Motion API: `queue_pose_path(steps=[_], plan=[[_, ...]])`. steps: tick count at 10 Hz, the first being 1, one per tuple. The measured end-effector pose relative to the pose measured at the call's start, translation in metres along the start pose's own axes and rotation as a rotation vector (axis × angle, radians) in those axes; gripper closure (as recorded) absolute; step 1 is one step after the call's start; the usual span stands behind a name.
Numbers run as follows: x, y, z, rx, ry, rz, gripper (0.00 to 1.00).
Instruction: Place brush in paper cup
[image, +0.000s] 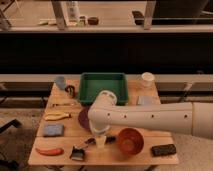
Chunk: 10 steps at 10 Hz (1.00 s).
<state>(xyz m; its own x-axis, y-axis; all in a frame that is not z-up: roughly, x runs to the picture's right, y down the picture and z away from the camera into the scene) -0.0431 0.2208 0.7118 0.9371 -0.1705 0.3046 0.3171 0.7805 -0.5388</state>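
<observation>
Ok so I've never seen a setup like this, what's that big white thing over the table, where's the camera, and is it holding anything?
The big white thing is a robot arm that comes in from the right. There is one camera, which looks down at the table from the front. Its mounting isn't known. The arm ends in a gripper, which points down near the front edge, right by the brush. I can't tell whether it holds anything. Also on the table are a paper cup at the back right, a green tray, a blue-grey cup, a red bowl and a black block.
</observation>
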Motion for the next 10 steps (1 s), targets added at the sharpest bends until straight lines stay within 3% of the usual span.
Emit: queue_pose_path(steps=[2, 5, 10], plan=[[0.01, 0.007, 0.002, 0.003, 0.013, 0.004, 0.2], [0.024, 0.012, 0.013, 0.018, -0.041, 0.01, 0.2], [0.031, 0.027, 0.027, 0.017, -0.074, 0.027, 0.2]])
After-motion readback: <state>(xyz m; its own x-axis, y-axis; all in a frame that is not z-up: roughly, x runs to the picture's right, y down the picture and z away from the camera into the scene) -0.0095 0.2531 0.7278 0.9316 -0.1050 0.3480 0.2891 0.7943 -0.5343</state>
